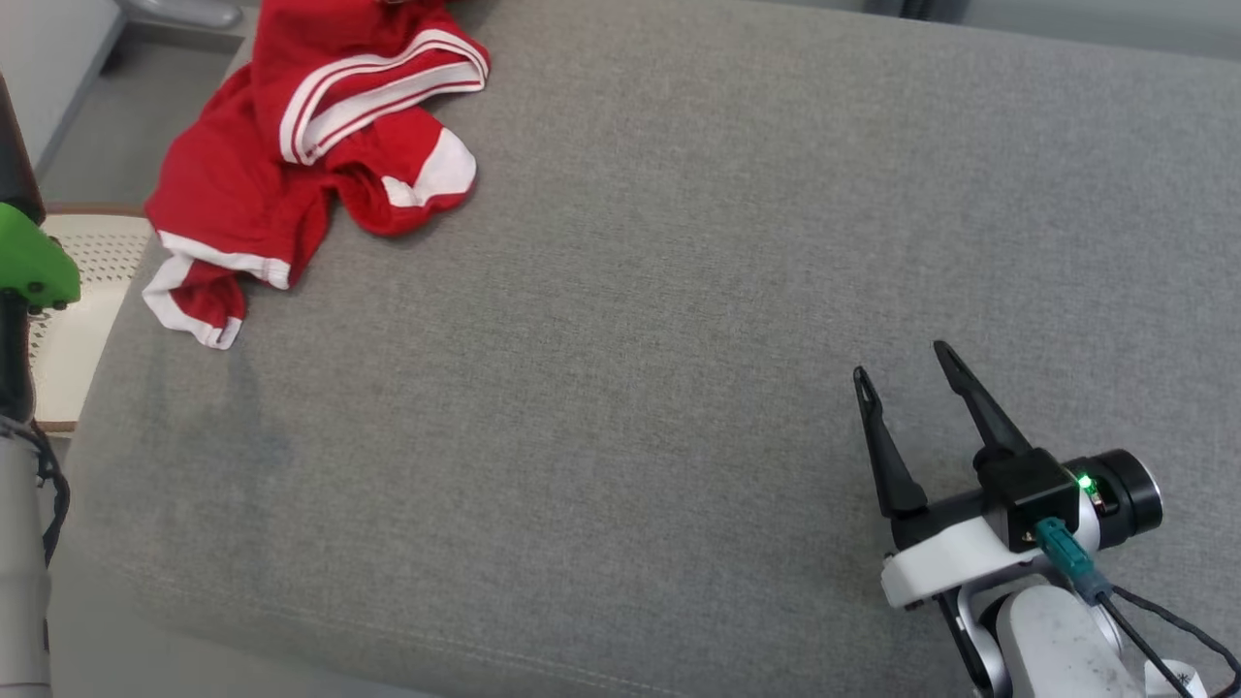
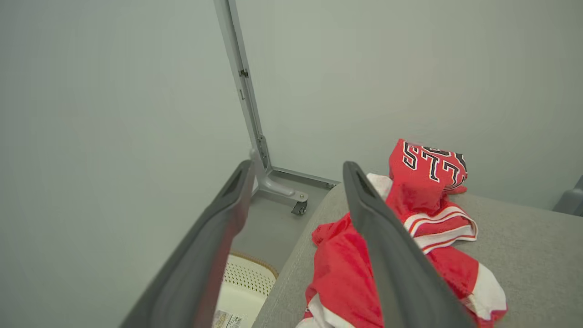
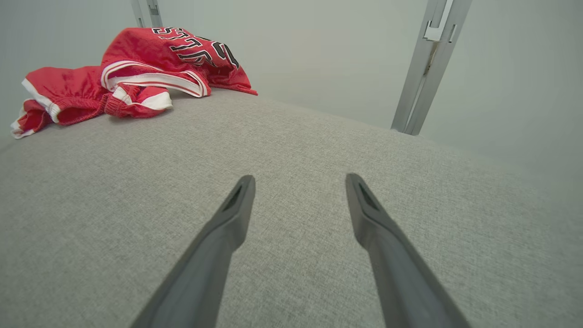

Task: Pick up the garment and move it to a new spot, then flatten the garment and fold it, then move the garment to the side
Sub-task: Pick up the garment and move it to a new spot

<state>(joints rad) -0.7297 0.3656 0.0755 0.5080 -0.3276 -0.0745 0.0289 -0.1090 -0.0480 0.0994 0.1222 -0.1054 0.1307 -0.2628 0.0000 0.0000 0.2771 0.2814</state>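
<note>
The garment is a red jersey with white stripes, lying crumpled at the far left corner of the grey cushioned surface. In the left wrist view the garment shows black-and-white lettering, and my left gripper stands open above the surface's left edge, short of the cloth, holding nothing. My right gripper is open and empty at the lower right, far from the garment. In the right wrist view the garment lies at the upper left, well beyond my right gripper.
A white perforated basket sits on the floor left of the cushion, also seen as a basket below my left fingers. A grey wheeled metal stand rises by the wall. Another metal post stands behind the far edge.
</note>
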